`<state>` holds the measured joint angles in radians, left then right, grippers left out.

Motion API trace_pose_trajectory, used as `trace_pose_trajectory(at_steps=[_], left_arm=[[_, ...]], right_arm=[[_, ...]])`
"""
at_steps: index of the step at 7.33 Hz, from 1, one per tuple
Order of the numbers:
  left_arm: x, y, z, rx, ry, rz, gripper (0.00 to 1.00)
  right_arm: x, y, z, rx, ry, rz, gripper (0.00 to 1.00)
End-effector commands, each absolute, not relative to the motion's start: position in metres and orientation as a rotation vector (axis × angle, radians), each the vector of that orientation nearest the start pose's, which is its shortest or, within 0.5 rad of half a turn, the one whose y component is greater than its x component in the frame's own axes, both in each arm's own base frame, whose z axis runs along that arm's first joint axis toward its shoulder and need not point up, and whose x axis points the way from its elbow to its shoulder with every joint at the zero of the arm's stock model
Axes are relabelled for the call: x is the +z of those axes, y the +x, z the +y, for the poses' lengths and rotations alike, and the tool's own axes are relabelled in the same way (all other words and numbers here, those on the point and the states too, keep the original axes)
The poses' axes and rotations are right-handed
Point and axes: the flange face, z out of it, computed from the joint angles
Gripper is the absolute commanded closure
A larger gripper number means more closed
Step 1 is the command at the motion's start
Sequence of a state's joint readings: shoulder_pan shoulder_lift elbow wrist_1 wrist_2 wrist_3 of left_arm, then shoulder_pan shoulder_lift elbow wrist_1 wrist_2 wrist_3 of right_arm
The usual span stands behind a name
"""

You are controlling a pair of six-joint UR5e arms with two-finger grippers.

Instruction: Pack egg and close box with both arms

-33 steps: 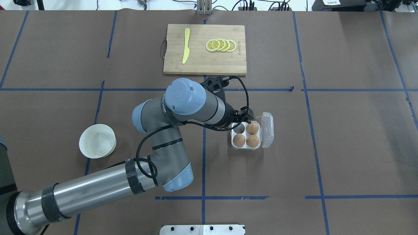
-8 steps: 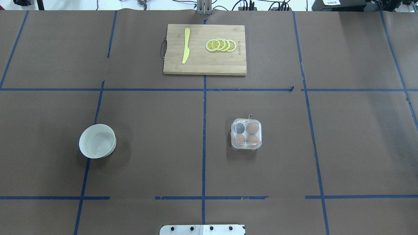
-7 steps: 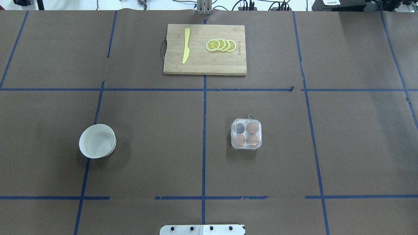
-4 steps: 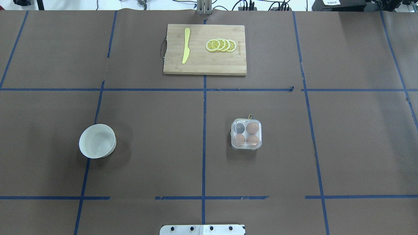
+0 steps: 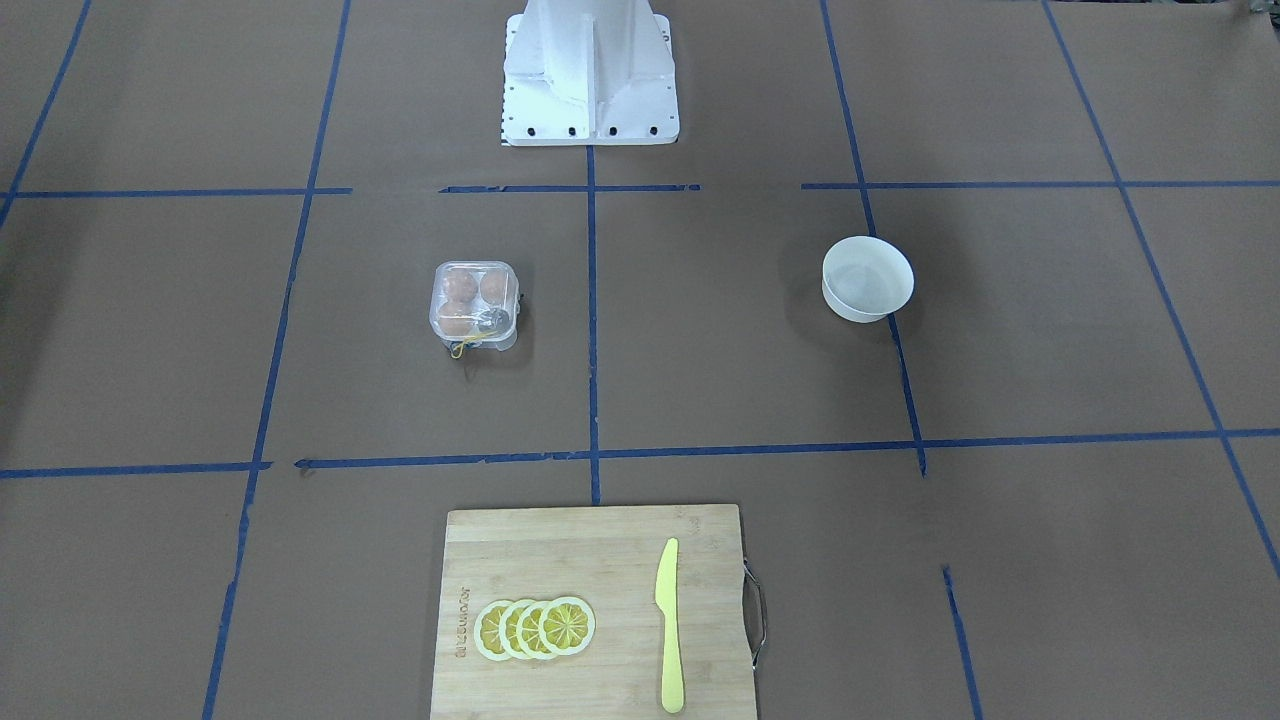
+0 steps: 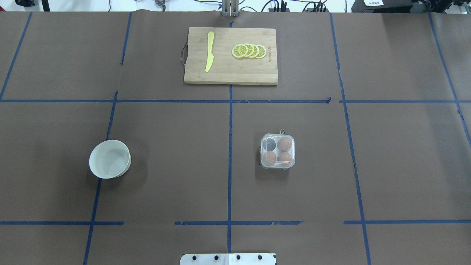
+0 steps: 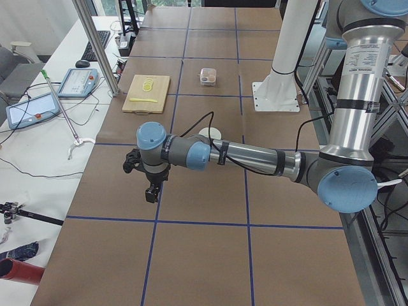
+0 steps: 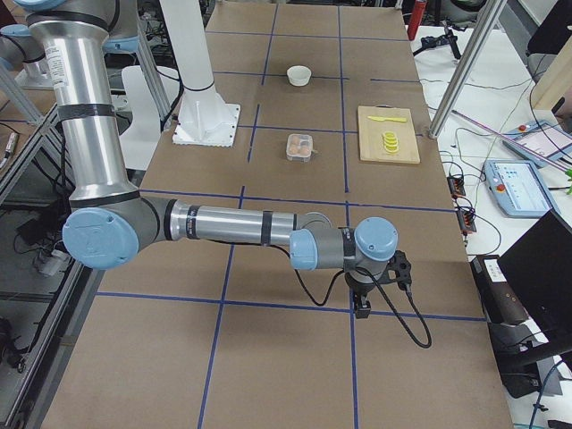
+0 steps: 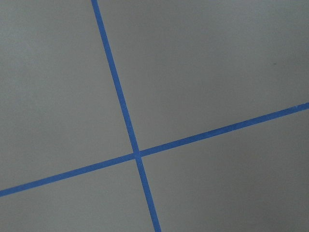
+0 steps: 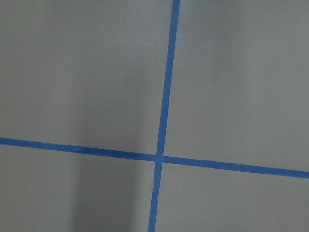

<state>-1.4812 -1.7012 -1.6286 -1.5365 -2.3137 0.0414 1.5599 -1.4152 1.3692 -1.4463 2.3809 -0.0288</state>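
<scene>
The clear plastic box (image 6: 277, 151) stands right of the table's middle with its lid shut; it also shows in the front view (image 5: 475, 305). Three brown eggs (image 6: 284, 144) lie in its cells and the far left cell is empty. Yellow string (image 5: 458, 347) hangs at its far side. My left gripper (image 7: 152, 191) hangs over bare table far from the box, seen only in the left side view. My right gripper (image 8: 361, 307) hangs likewise in the right side view. I cannot tell whether either is open or shut. Both wrist views show only brown table and blue tape.
A white bowl (image 6: 109, 159) stands on the left of the table. A wooden cutting board (image 6: 228, 73) at the far middle carries a yellow knife (image 6: 209, 51) and lemon slices (image 6: 249, 51). The robot's white base (image 5: 590, 70) is at the near edge.
4.5 s ago my left arm was at the box with its lid open. Now the lid is shut and the arm is out of the overhead view. Nothing on the table moved in the last second.
</scene>
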Motion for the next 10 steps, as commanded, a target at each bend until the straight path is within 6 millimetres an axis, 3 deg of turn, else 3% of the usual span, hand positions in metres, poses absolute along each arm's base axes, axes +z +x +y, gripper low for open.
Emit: trace_pose_trajectory(at_steps=[1, 2, 3, 5, 8, 10], left_arm=[[0.574, -0.019, -0.552, 0.161, 0.102, 0.753, 0.00], [0.584, -0.024, -0.540, 0.126, 0.083, 0.745, 0.00], [0.594, -0.024, -0.536, 0.118, 0.072, 0.748, 0.00], [0.600, -0.025, -0.531, 0.117, 0.065, 0.744, 0.00], [0.577, -0.029, -0.544, 0.138, 0.134, 0.702, 0.00], [0.579, -0.027, -0.544, 0.144, 0.134, 0.706, 0.00]], right_arm=[[0.666, 0.051, -0.562, -0.066, 0.065, -0.870, 0.00], [0.664, 0.051, -0.562, -0.068, 0.068, -0.872, 0.00], [0.640, 0.050, -0.570, -0.071, 0.103, -0.871, 0.00], [0.619, 0.039, -0.577, -0.061, 0.108, -0.866, 0.00], [0.604, 0.004, -0.581, -0.049, 0.080, -0.852, 0.00], [0.605, 0.004, -0.579, -0.050, 0.085, -0.837, 0.00]])
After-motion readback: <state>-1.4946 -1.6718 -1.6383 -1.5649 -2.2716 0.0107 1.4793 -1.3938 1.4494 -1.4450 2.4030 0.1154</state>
